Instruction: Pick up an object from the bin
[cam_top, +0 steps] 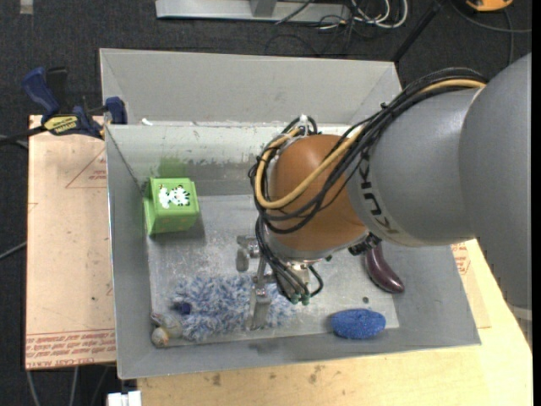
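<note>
The gripper [259, 309] stands low in the lower middle of the frame. Its tip is at the right edge of a fluffy blue-and-white woolly thing [210, 304], which lies on the floor of the grey metal bin [127, 227]. I cannot tell how far the gripper is open or whether it grasps the wool. A green cube [173, 206] with a white picture sits at the left. A rough blue oval [357, 324] and a smooth dark purple curved thing [383, 271] lie at the lower right.

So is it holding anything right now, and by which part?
Cannot tell. The gripper sits at the right edge of the fuzzy blue-and-white cloth, but a hold on it cannot be made out.
</note>
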You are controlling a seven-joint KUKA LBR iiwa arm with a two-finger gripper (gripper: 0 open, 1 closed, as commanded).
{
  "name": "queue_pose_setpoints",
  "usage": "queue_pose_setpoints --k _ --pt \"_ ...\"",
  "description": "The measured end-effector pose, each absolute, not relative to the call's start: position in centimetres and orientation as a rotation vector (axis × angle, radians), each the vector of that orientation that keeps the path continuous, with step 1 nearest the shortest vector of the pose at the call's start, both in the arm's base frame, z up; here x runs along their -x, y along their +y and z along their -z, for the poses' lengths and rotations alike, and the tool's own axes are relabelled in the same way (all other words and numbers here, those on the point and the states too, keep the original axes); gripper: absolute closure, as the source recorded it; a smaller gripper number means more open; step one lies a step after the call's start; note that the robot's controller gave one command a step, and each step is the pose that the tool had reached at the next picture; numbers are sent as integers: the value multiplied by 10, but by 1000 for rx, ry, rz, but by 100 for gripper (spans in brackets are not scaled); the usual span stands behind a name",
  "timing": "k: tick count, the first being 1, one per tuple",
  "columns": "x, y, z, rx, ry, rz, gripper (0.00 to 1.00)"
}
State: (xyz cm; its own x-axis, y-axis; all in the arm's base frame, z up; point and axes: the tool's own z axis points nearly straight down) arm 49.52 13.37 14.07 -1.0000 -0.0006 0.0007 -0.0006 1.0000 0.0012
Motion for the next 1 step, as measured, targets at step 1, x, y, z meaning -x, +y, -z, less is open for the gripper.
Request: queue_pose_setpoints --k 1 --pt "-512 134 -71 -255 -3126 2 100"
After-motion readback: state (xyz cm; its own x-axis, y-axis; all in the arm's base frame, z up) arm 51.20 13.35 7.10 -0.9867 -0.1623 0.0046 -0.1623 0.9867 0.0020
